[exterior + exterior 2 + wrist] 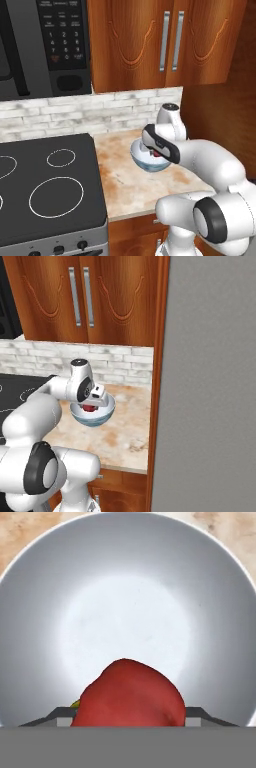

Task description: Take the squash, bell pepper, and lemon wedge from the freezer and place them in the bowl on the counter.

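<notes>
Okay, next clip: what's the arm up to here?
The white arm is reaching over the bowl on the counter beside the stovetop. In the hand view its gripper looks straight down into the bowl with the bell pepper between its fingers, apparently held and about to be dropped in. A speck of yellow shows beside the pepper; what it is I cannot tell. The rest of the bowl's visible interior is bare.

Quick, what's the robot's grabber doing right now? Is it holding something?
Tool: closed on the red pepper, holding it over the bowl.
</notes>
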